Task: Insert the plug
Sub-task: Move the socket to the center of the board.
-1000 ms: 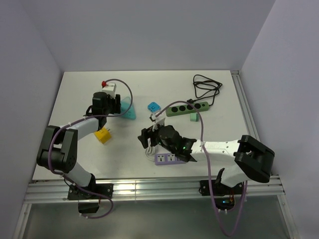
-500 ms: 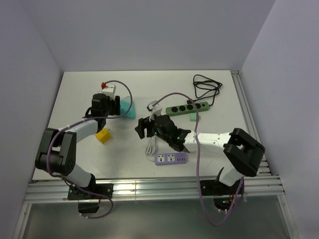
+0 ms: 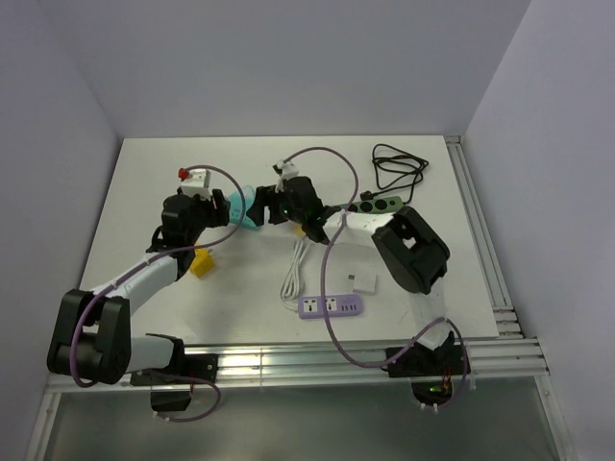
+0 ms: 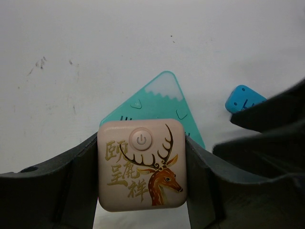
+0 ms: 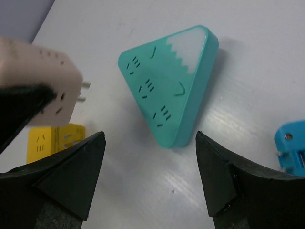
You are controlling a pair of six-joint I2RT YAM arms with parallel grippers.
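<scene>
Status: insertion not done. The plug (image 4: 141,164), a pink cube with a deer print, is clamped between the two fingers of the left gripper (image 3: 197,188), one finger on each side face. It is off the table (image 3: 144,163). The teal triangular socket (image 5: 167,81) lies flat, face up, with nothing in its slots. In the right wrist view the plug sits at 9 o'clock of the socket with a clear gap between them, and the prongs (image 5: 83,93) point sideways toward the socket, not down at its face. The steps left appear to be turning the prongs to face the slots, lining them up with one slot set, and pressing home; which slot set is meant cannot be told. Pose: in the top view the left arm reaches from its base at 7 o'clock up toward 11 o'clock, with its wrist just at 9 o'clock of the socket. The right arm is folded, with the elbow right of centre and the forearm running toward 10 o'clock. The right gripper (image 5: 148,143) hangs above the socket's near edge with its jaws spread wide and holding nothing. It is probably placed to steady the socket.
</scene>
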